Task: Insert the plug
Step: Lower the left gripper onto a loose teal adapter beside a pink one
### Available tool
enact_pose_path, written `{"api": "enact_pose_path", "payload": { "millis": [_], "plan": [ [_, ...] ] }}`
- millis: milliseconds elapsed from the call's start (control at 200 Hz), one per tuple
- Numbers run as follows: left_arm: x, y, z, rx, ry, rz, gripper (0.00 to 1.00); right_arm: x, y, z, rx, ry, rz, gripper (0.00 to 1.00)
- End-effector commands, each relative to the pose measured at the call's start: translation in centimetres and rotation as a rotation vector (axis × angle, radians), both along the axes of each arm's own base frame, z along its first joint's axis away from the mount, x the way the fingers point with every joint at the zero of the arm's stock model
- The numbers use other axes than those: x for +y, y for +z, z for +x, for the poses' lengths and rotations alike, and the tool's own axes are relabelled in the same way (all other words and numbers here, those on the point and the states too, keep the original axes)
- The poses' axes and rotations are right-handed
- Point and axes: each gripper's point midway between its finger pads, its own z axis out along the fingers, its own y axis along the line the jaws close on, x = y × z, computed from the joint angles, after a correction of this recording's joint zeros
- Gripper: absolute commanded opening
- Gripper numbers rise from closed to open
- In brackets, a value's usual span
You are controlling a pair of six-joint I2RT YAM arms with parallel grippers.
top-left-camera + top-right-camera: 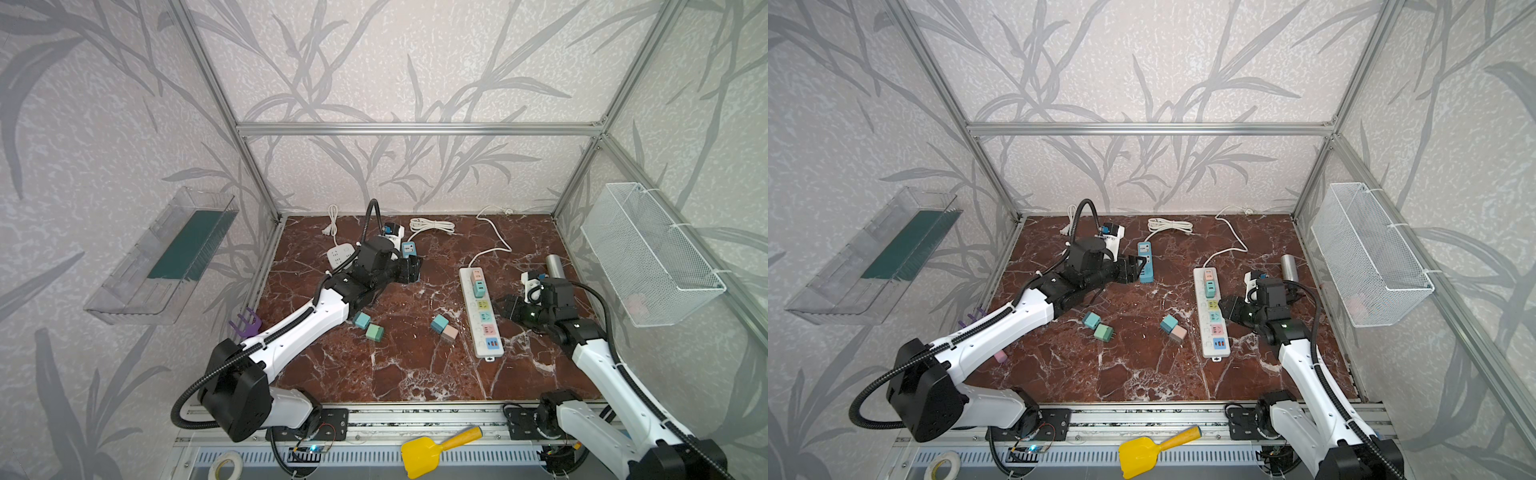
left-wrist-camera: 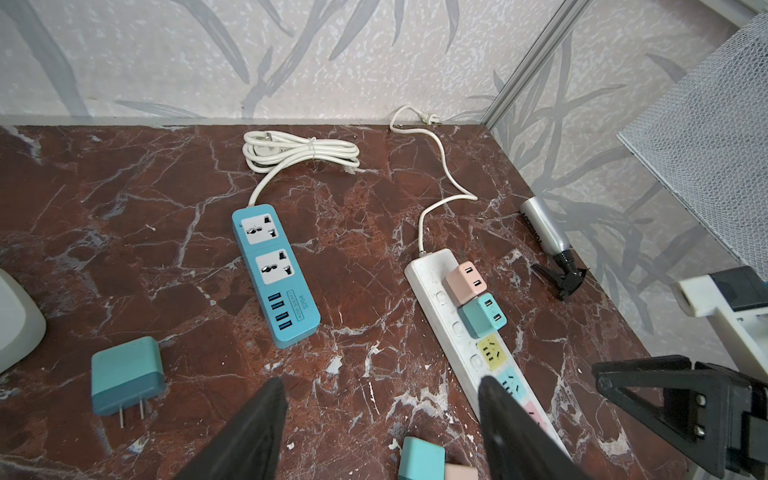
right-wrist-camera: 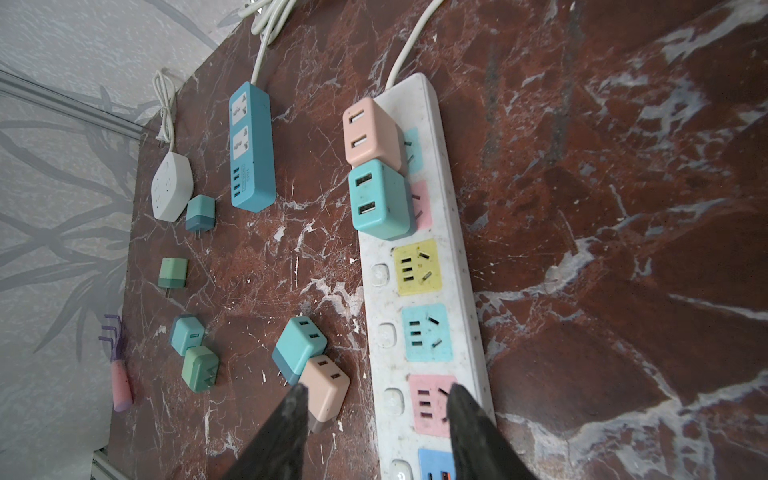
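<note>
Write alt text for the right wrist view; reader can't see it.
The right gripper, jaws apart and empty, points at a white power strip on a marble table; a pink adapter and a teal adapter are plugged into its corded end. Loose adapters and a blue power strip lie beside it.

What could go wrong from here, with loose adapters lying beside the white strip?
The loose pink adapter touches the loose teal adapter; the right gripper closing on one may shove the other.
The white power strip lies unheld, left gripper off it; pressing a plug in could slide it.
The free yellow socket adjoins the plugged teal adapter, leaving little room.
</note>
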Motion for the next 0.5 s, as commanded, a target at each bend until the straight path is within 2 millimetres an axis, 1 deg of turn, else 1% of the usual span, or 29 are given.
{"api": "enact_pose_path", "payload": {
  "millis": [0, 140, 395, 495],
  "plan": [
    [-0.5, -0.5, 0.0, 0.039, -0.018, 0.025, 0.73, 0.3, 1.3, 0.0, -0.028, 0.022, 0.002, 0.55],
    [-0.8, -1.7, 0.1, 0.077, -0.026, 0.038, 0.73, 0.4, 1.3, -0.1, -0.025, 0.031, -0.002, 0.55],
    [-1.2, -2.9, 0.3, 0.119, -0.041, 0.070, 0.72, 0.4, 2.2, 0.2, -0.042, 0.043, -0.011, 0.56],
    [-1.2, -3.3, 0.2, 0.125, -0.047, 0.088, 0.73, 0.4, 2.2, 0.4, -0.043, 0.046, -0.018, 0.56]
  ]
}}
